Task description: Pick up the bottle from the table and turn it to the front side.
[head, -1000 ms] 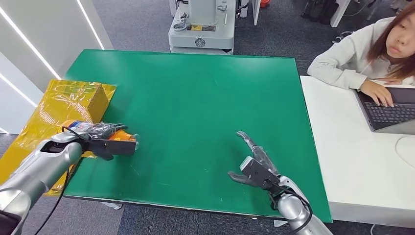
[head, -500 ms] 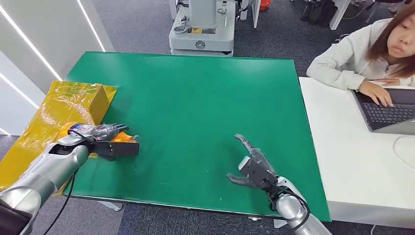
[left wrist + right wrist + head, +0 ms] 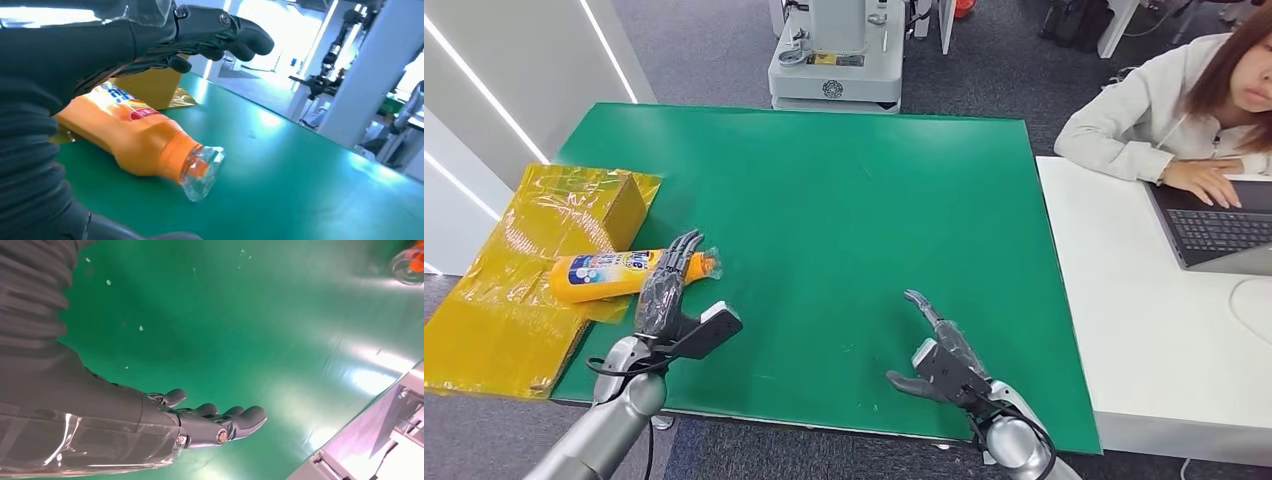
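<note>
Two hands are hovering at the near edge of one green table [image 3: 844, 200] with a smooth glossy top. The right hand [image 3: 944, 352] is spreading its dark fingers and holding nothing. The left hand [image 3: 667, 290] is also stretching flat with fingers apart, just above one orange plastic bottle [image 3: 614, 273], which is lying on its side with its label facing up and its clear cap [image 3: 202, 170] pointing to the table's middle. Behind the bottle, one box [image 3: 574, 205] wrapped in shiny yellow film is sitting. Farther right, one person [image 3: 1164, 110] is resting a hand on one laptop [image 3: 1219, 225].
</note>
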Tool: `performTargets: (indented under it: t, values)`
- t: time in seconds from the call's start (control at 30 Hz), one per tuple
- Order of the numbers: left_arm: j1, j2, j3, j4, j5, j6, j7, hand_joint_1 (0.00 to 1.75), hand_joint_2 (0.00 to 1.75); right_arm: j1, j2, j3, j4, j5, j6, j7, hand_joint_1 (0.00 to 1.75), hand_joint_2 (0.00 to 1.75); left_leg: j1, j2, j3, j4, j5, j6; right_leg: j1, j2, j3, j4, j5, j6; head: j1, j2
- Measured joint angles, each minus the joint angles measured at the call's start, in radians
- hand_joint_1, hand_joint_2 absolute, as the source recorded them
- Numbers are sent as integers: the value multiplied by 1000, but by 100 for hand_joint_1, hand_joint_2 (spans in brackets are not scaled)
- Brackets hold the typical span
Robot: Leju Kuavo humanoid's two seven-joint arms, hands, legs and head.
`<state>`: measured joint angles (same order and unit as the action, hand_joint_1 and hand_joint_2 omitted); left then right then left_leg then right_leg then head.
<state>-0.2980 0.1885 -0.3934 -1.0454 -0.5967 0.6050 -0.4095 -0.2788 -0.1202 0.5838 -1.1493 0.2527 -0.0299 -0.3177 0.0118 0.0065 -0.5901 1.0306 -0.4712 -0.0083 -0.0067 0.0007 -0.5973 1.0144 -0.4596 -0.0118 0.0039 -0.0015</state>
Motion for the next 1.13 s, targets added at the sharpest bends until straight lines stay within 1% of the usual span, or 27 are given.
performTargets:
  t: [0.03,0.07,0.13,0.17,0.2,0.27,0.33,0.4,0.47,0.53,0.6,0.67,0.73,0.8,1.0,1.13]
  values:
    - [15,-12,19,-20,35,14,-42,0,175,0,0,0,1,-6,-4,-8,0,175,0,0,0,0,0,0,0,0,0,0,0,0,0,0]
    - [32,-28,39,-44,82,34,-102,0,175,1,0,0,2,-15,-9,-18,0,175,0,0,0,0,0,0,0,0,0,0,0,0,0,0]
    - [70,-71,90,-110,155,75,-221,0,175,3,0,1,2,-37,-28,-44,0,175,0,0,0,0,0,0,0,0,0,0,0,0,0,0]
    - [88,-97,115,-149,161,87,-257,0,175,6,0,1,1,-48,-39,-56,0,175,0,-1,0,0,0,0,0,-1,0,0,0,0,0,0]
    - [106,-122,137,-190,143,93,-276,0,175,10,0,2,-1,-59,-51,-66,0,175,0,-1,0,0,0,0,0,-1,0,0,0,0,0,0]
    - [134,-172,172,-259,70,95,-287,0,175,24,0,3,-13,-79,-77,-81,0,175,0,-1,-1,0,0,0,0,-2,0,0,0,0,0,0]
    - [152,-207,191,-308,1,95,-289,0,175,45,-1,3,-32,-92,-102,-90,0,175,0,-1,-1,0,0,0,0,-2,0,0,0,0,0,0]
    - [163,-233,196,-346,-2,95,-289,0,175,73,-5,1,-61,-97,-128,-98,0,175,0,-1,-1,0,-1,1,0,-2,-1,0,0,0,0,0]
    - [172,-244,180,-378,96,91,-289,0,175,111,-13,-5,-102,-106,-157,-111,0,175,0,-1,-1,0,-1,1,0,-2,-1,0,0,0,0,0]
    - [177,-245,138,-400,281,45,-286,0,175,156,-23,-20,-153,-128,-189,-136,0,175,0,-2,-1,0,-1,1,0,-3,-1,0,-1,0,0,0]
    - [187,-246,81,-412,484,-71,-269,0,175,209,-32,-44,-218,-161,-224,-172,0,175,0,-3,-2,0,-1,1,0,-4,-1,0,-2,1,0,0]
    - [205,-250,24,-417,607,-176,-252,0,175,262,-35,-69,-288,-185,-253,-200,0,175,0,-3,-2,0,-1,1,0,-4,-1,0,-2,0,0,0]
    - [220,-254,-20,-420,646,-212,-249,0,175,302,-36,-86,-346,-193,-266,-208,0,175,0,-1,-2,0,-2,2,0,-2,-1,0,-2,0,0,0]
    - [225,-255,-48,-420,658,-217,-249,0,175,327,-37,-96,-385,-194,-268,-207,0,175,0,-1,-2,0,-2,2,0,-2,-1,0,-2,0,0,0]
    - [227,-255,-79,-421,668,-221,-249,0,175,355,-39,-109,-439,-197,-275,-208,0,175,0,-1,-2,0,-2,2,0,-2,-1,0,-2,0,0,0]
    - [229,-252,-101,-421,655,-254,-234,0,175,388,-35,-120,-482,-225,-317,-224,0,175,0,-3,-2,0,-2,2,0,-4,0,0,-3,1,0,0]
